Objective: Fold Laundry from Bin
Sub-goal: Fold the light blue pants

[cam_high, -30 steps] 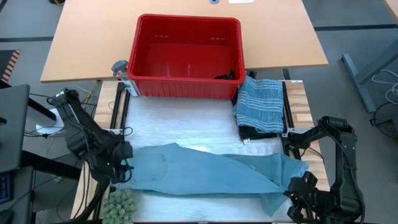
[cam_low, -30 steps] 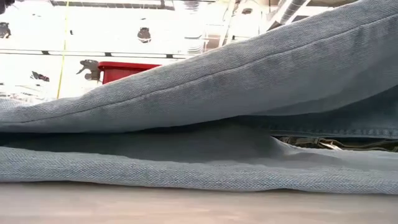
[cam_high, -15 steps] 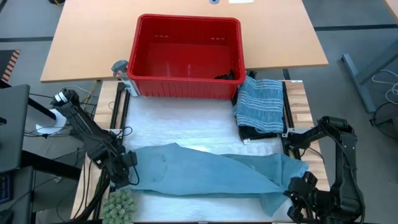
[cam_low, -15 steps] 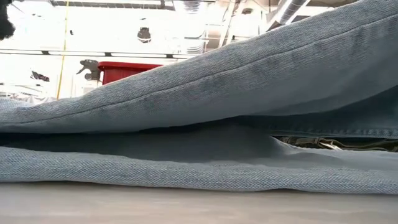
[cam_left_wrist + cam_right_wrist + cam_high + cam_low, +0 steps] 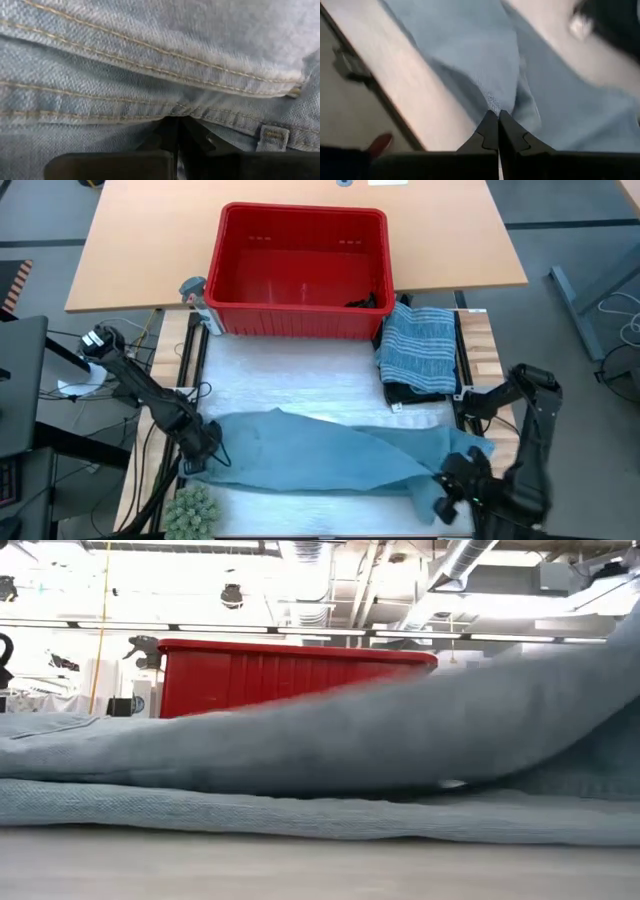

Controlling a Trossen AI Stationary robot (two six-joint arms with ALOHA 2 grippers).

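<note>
Left hand (image 5: pixel 205 452) clamped on the stitched waistband of the light blue garment (image 5: pixel 330 455); twill weave, double seam lines, belt loop visible in left wrist view. Right hand (image 5: pixel 447 488) pinched shut on the garment's opposite end. Garment: long, narrow, rumpled, long axis running left–right across the near bench (image 5: pixel 290 375). Red bin (image 5: pixel 300 270), ribbed plastic walls, at far side. Striped grey-blue cloth (image 5: pixel 418 345) folded beside bin, over dark fabric.

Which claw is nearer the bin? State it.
Left. The left claw is diagonally below the bin's left corner; the right claw is farther, by the table's right corner.
</note>
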